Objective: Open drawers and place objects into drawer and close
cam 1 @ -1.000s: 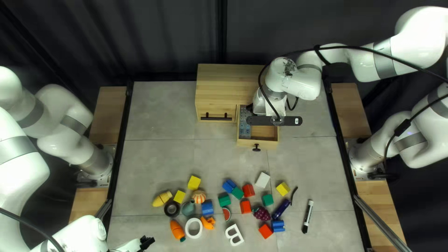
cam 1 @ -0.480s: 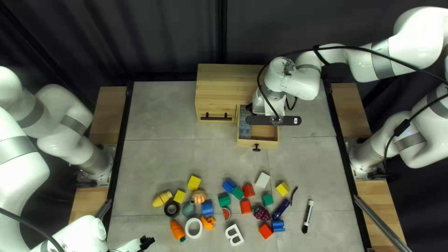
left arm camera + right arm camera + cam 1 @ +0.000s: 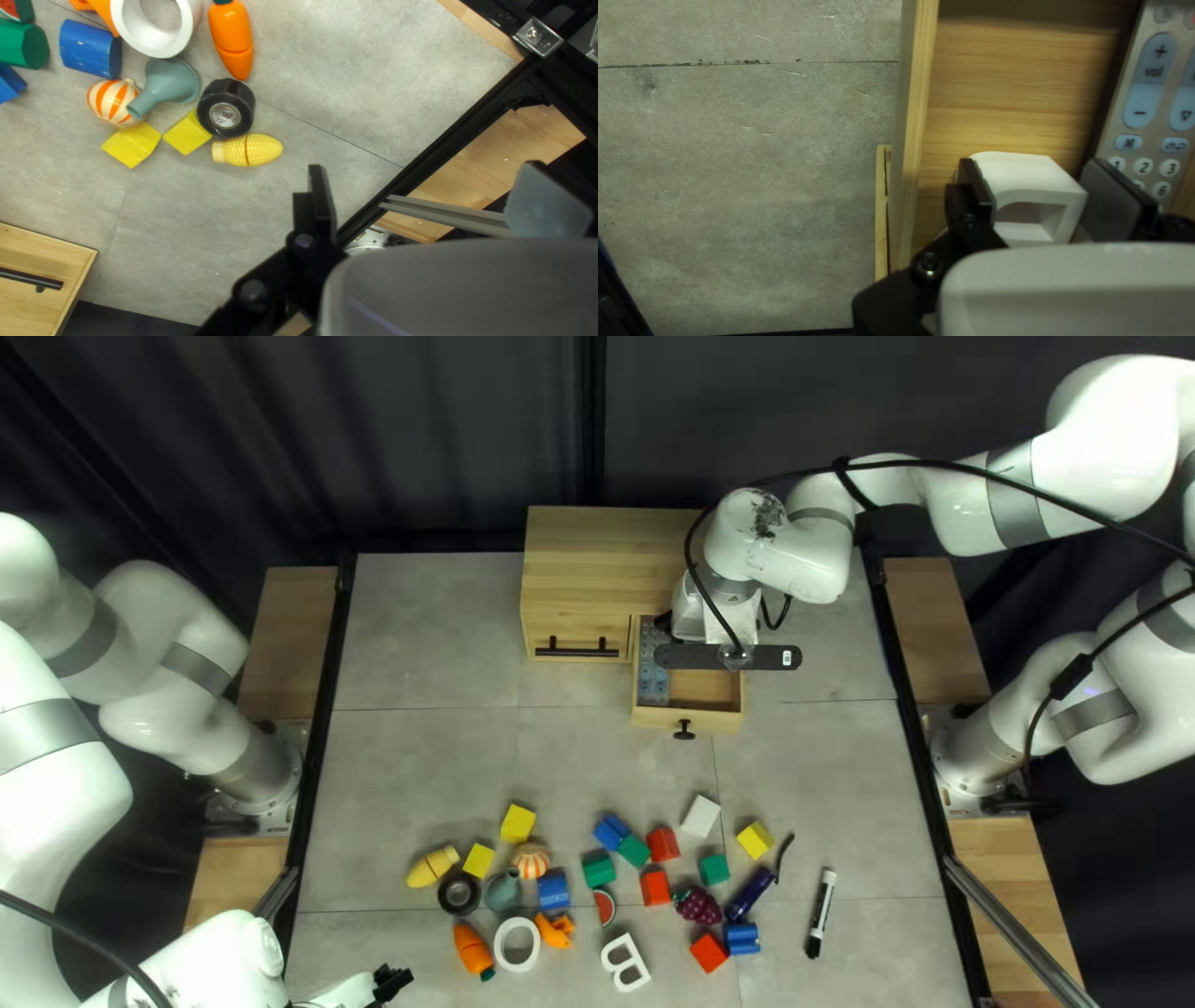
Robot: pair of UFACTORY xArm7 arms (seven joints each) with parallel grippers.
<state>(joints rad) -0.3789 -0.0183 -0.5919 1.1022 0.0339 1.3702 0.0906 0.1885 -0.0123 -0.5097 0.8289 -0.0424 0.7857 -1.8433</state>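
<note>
In the top left view my right gripper (image 3: 730, 657) hangs over the pulled-out drawer (image 3: 686, 718) of the wooden cabinet (image 3: 605, 560), its fingers hidden. Within the drawer, a grey remote (image 3: 652, 666) lies along one side. The right wrist view has my right gripper (image 3: 1036, 194) shut on a white hollow block (image 3: 1027, 177), with the remote (image 3: 1142, 134) beside it and the drawer's side wall (image 3: 914, 118) on the other side. My left gripper (image 3: 396, 981) is near the table's front edge; in its wrist view the left gripper (image 3: 430, 199) stands open and empty above the table.
Coloured blocks, such as a yellow block (image 3: 753, 839), a toy corn (image 3: 433, 866), a toy carrot (image 3: 473, 951), a white ring (image 3: 517, 942), a white letter (image 3: 625, 962) and a marker (image 3: 822, 914) lie across the table's near half. A dark-handled cabinet front (image 3: 578, 646) adjoins the drawer.
My right arm has shifted very slightly to the left over the drawer. The left arm, the drawer and the objects on the table stay where they were.
</note>
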